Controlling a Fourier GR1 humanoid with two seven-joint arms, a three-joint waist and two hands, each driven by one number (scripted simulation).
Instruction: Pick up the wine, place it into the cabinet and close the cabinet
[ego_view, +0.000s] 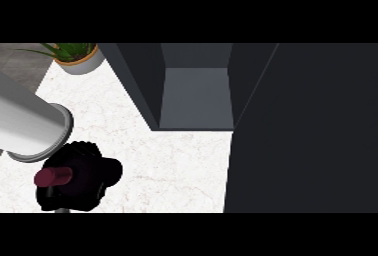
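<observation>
Left hand (87, 172): mine, fingers curled round the wine (53, 176); only the bottle's dark red top shows, at the hand's left side.
Cabinet (196, 95): open, ahead and right of the hand; door (303, 130) further right.
Potted plant (74, 56): well ahead.
Counter (170, 170): beneath.
</observation>
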